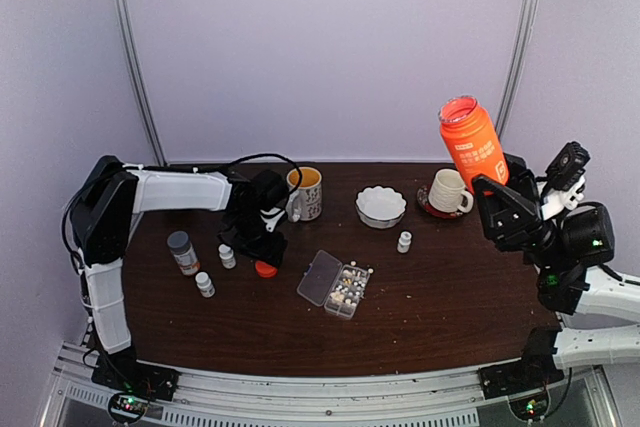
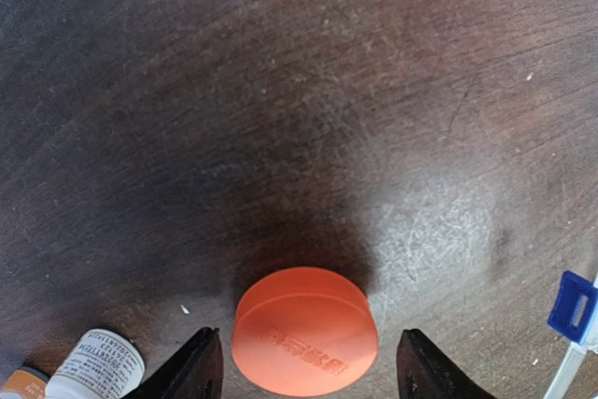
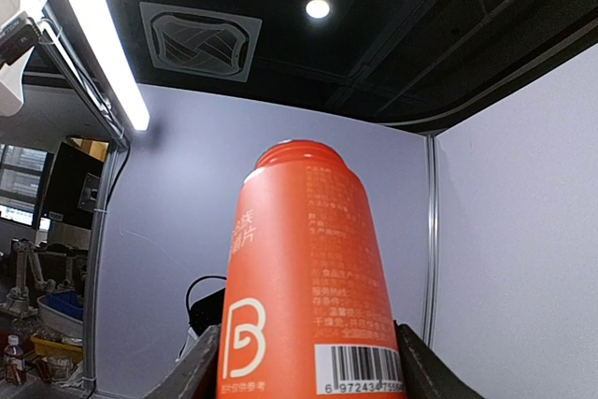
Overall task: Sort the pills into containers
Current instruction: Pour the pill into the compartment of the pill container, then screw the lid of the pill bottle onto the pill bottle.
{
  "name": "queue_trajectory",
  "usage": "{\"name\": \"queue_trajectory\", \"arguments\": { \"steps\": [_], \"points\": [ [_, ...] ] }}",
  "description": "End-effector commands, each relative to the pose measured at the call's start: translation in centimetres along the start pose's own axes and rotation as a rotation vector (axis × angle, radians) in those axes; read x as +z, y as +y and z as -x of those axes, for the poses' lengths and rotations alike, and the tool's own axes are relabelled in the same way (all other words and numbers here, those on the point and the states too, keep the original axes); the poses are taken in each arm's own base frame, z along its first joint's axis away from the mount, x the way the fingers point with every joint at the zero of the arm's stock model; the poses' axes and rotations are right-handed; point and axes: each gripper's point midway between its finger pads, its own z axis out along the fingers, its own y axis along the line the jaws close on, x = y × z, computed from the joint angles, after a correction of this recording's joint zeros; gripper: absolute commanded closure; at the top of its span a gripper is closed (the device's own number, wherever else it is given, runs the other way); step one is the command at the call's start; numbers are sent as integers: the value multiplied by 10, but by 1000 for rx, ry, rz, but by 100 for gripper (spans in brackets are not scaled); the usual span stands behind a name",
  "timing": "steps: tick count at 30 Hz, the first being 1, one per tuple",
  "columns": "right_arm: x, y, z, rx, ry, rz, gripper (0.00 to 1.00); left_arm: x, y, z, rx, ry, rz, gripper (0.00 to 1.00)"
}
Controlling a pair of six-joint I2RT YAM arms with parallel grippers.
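Bottle uncapped, by the look of it: the right end effector [image 3: 304, 362] clamps the open bottle [image 3: 304, 259] aloft, while the left end effector [image 2: 304, 366] stands open astride the cap [image 2: 304, 329]. The box [image 1: 335, 284] and pills [image 1: 348, 287] lie on the desk [image 1: 430, 287] between them. Next likely comes the left end effector's grip on the cap.

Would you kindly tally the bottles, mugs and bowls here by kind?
3 small white bottles
1 grey-capped bottle
1 orange bottle
2 mugs
1 bowl
Total: 8
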Motion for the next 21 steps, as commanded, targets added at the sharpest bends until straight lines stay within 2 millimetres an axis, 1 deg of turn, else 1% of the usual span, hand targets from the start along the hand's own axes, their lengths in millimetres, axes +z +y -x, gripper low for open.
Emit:
{"name": "queue_trajectory", "arguments": {
  "steps": [1,3,10,14,15,17,18,20,21],
  "points": [
    [0,5,6,22,-31,23,100,14,4,-7,9,34,6,34],
    [1,5,6,23,-31,25,100,16,3,-6,10,37,5,36],
    [-1,3,5,25,-26,10,100,23,4,-8,10,53,9,37],
    [0,2,5,29,-18,7,100,22,3,-6,10,50,9,49],
    [1,2,4,32,-12,7,100,20,-2,-6,13,51,-17,51],
    [3,0,-1,45,13,1,100,11,-6,-3,15,36,-36,56],
    [4,-2,-7,54,41,-8,100,4,-9,-1,20,23,-51,58],
    [5,-7,-24,72,125,-31,100,-21,-18,8,36,-29,-106,61],
    [4,-11,-40,94,190,-52,100,-36,-24,13,43,-63,-137,62]
  ]
}}
